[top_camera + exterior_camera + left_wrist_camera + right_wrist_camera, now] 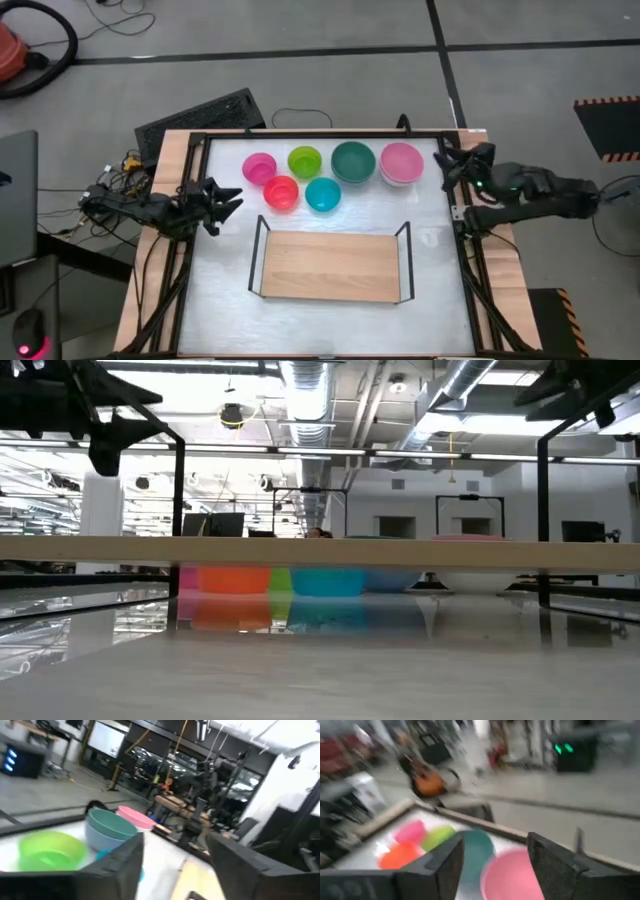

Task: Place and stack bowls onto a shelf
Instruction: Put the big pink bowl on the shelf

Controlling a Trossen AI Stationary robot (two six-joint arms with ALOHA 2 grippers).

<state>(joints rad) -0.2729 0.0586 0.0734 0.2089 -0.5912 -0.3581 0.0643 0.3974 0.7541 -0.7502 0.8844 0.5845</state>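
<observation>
Bowls point(327, 172) sit behind your bare shelf point(330, 266); left gripper point(228, 201) and right gripper point(447, 163) flank them, spread wide, empty

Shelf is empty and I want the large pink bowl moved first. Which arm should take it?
Right. The right gripper sits open right beside the large pink bowl, while the left gripper is across the table by the orange-red bowl. The shelf lies between both.

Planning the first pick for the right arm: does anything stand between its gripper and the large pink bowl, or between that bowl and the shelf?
Nothing visible does. The right gripper, jaws open, sits just beside the large pink bowl with bare tabletop between. Bare tabletop also separates that bowl from the shelf, whose wire frames stand only at its short ends.
</observation>
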